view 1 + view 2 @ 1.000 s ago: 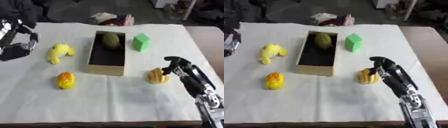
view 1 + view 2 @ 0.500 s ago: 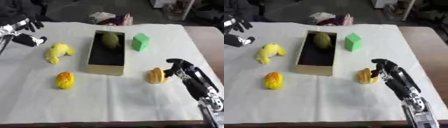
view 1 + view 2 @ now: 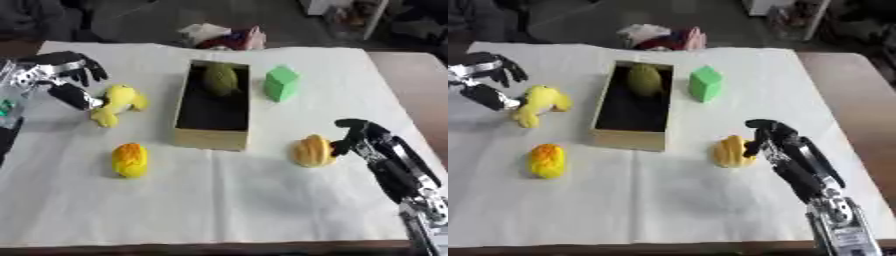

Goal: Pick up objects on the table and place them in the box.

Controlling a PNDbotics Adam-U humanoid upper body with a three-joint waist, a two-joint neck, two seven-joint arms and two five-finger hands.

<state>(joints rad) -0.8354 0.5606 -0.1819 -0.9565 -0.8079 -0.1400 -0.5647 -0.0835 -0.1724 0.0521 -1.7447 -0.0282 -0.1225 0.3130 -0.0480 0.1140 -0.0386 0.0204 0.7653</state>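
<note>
A white cloth [image 3: 262, 200] covers the brown table [image 3: 420, 90]. Beyond the table's far edge lies dark grey floor [image 3: 149, 20], with crumpled pink-and-white fabric [image 3: 223, 36] just behind it.

Even overhead light, soft shadows on the white cloth [image 3: 262, 200]; whole frame soft and blurry, background dim.

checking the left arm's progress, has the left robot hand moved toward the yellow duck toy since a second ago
Yes. The left robot hand has come in from the table's left edge toward the box and now sits right beside the yellow duck toy, fingers spread open.
</note>
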